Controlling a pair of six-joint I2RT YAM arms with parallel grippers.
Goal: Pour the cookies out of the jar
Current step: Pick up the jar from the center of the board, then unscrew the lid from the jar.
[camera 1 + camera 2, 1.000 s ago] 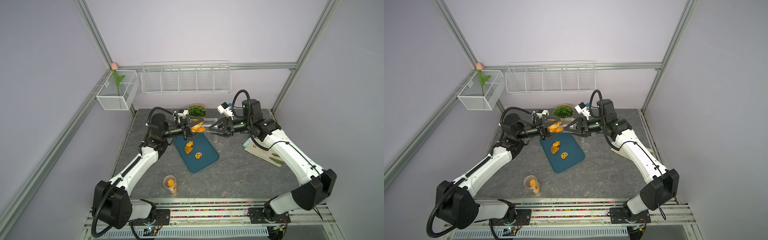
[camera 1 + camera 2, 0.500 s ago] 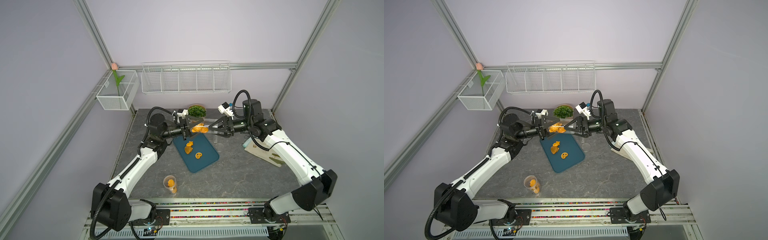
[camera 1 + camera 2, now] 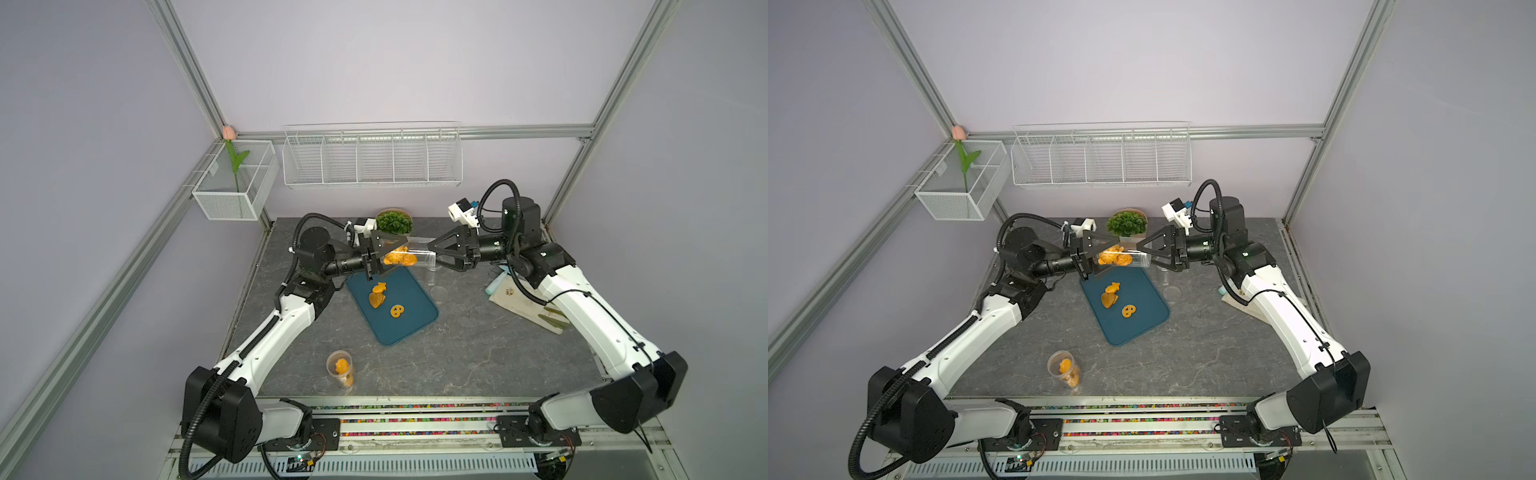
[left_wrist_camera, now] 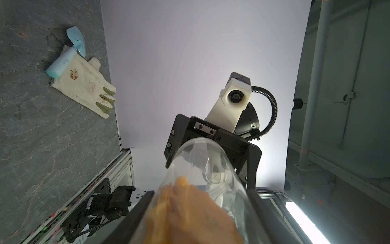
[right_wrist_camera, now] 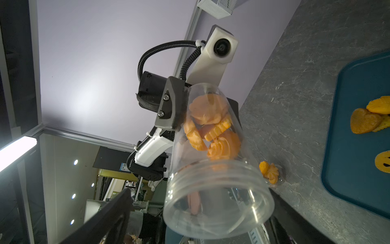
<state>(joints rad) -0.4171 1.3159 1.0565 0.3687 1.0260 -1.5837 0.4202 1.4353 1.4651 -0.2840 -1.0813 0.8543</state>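
Observation:
A clear jar lies level in the air above the teal tray. My left gripper is shut on its closed end, where several orange cookies are bunched. The jar's threaded mouth has no lid and faces my right gripper, which is open, its fingers standing apart on either side of the mouth. Three cookies lie on the tray.
A small upright jar with cookies stands near the front edge. A clear lid lies right of the tray. A glove and a pale blue tool lie at the right. A potted plant stands behind the jar.
My right gripper has opened and let go of the jar's mouth end. My left gripper has closed tighter on the other end and now carries the jar alone.

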